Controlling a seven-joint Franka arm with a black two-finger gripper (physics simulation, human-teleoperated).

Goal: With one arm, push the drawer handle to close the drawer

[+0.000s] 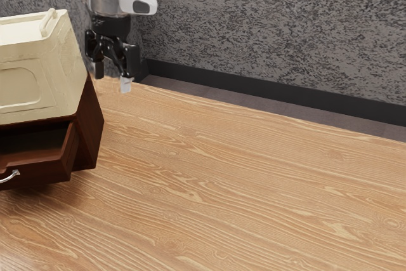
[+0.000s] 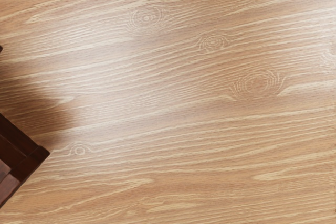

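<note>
The gripper (image 1: 112, 79) hangs in the air at the upper left of the exterior view, its two fingers apart with nothing between them. Beyond the dark brown cabinet (image 1: 92, 125), it points down and touches neither cabinet nor drawer. The drawer (image 1: 39, 164) stands pulled out, and its curved silver handle (image 1: 9, 176) is partly cut off by the exterior view's left edge. In the wrist view, a dark brown wooden corner (image 2: 20, 153) shows; whether it belongs to the cabinet or the drawer I cannot tell.
A cream-coloured, box-like object (image 1: 38, 71) with a raised bar on top rests on the cabinet. The wood-grain table (image 1: 241, 188) stretches toward the exterior view's right. Behind it stands a grey patterned wall (image 1: 273, 30) with a dark skirting.
</note>
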